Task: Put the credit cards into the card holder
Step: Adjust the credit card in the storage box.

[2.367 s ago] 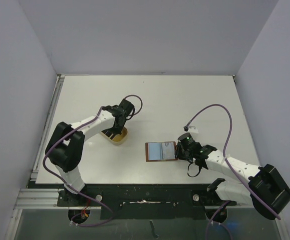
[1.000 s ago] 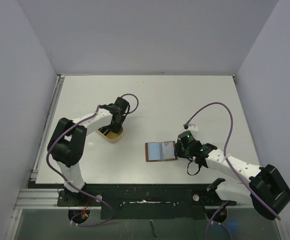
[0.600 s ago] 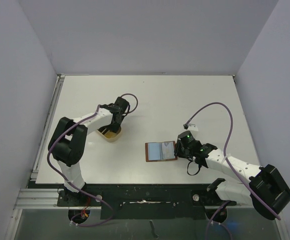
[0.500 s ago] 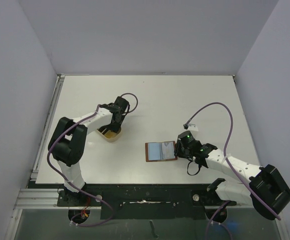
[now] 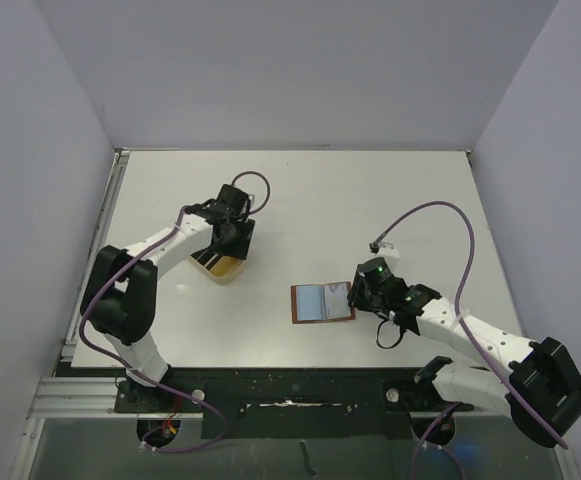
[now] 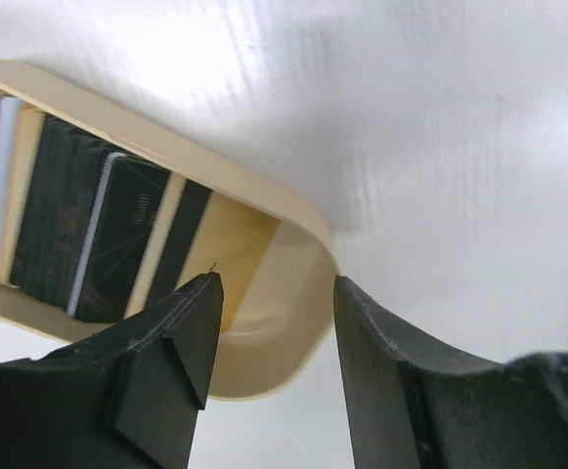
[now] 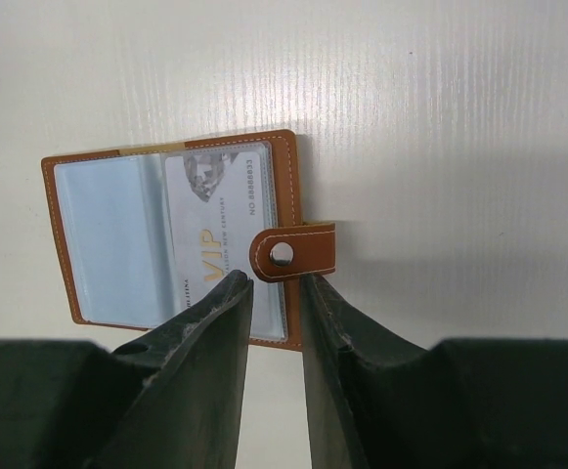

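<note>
The card holder [image 7: 171, 234] lies open and flat on the table, also in the top view [image 5: 320, 302]. A pale credit card marked VIP [image 7: 220, 230] sits in its right clear pocket, and its snap tab [image 7: 293, 252] sticks out to the right. My right gripper [image 7: 276, 288] stands narrowly open, its tips straddling the holder's right edge just below the tab. More credit cards [image 6: 98, 230], mostly dark, stand on edge in a tan tray [image 6: 293, 303]. My left gripper [image 6: 276, 283] hovers open over the tray's rounded end, holding nothing.
The tan tray [image 5: 220, 270] sits left of centre on the white table, the card holder about a hand's width to its right. Grey walls close in the table on three sides. A purple cable loops above each wrist.
The left arm has swung a little to the left and farther back over the tray, jaws now open. The right gripper has stayed at the holder's right edge.
</note>
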Robot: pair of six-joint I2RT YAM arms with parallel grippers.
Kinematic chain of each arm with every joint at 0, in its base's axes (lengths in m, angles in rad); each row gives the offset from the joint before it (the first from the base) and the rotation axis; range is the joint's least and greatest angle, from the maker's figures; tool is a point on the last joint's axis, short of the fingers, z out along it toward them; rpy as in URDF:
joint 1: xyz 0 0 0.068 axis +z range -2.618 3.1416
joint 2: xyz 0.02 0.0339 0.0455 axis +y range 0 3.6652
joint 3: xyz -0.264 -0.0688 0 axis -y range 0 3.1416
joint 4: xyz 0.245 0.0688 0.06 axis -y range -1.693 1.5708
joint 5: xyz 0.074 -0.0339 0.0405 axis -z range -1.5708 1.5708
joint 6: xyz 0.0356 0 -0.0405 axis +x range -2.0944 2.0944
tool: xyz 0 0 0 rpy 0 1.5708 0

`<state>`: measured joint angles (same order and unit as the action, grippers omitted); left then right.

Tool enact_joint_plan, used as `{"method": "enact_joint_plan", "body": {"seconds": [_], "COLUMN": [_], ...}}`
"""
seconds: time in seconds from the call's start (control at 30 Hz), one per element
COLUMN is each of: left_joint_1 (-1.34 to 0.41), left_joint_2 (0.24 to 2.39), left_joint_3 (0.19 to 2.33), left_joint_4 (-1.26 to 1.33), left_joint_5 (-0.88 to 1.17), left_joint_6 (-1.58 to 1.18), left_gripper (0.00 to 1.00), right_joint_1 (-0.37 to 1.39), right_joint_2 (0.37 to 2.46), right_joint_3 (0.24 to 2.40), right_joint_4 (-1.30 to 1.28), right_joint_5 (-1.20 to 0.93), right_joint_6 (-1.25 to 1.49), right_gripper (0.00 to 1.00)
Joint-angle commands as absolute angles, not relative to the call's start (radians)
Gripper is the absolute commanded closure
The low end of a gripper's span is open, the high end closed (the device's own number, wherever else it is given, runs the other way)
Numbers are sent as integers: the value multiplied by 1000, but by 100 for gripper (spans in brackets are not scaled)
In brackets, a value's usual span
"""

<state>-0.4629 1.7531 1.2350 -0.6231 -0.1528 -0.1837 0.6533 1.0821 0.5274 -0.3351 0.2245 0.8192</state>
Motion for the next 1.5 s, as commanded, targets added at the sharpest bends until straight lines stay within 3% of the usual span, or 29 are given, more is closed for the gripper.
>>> {"method": "enact_joint_plan", "body": {"seconds": [0.0, 0.53, 0.83, 1.1, 1.47], "left_joint_1": [-465, -514, -516, -248, 140], "left_joint_2": [1678, 1652, 1597, 1468, 1506], "left_joint_3": [1177, 1079, 1152, 1129, 1053], "left_joint_4": [-548, -258, -270, -336, -278], "left_joint_5": [4, 287, 196, 71, 74], "left_joint_6": [-284, -454, -509, -469, -519], "left_gripper": [54, 63, 52, 48, 53], "right_joint_1": [648, 666, 687, 770, 869], "right_joint_2": [1048, 980, 1021, 1209, 1636], "right_joint_3": [578, 617, 687, 847, 1223], "right_joint_4": [-342, -376, -349, -295, -323], "right_joint_5": [222, 227, 225, 254, 314], "right_joint_6": [825, 840, 862, 893, 817], "right_gripper": [72, 72, 65, 49, 62]}}
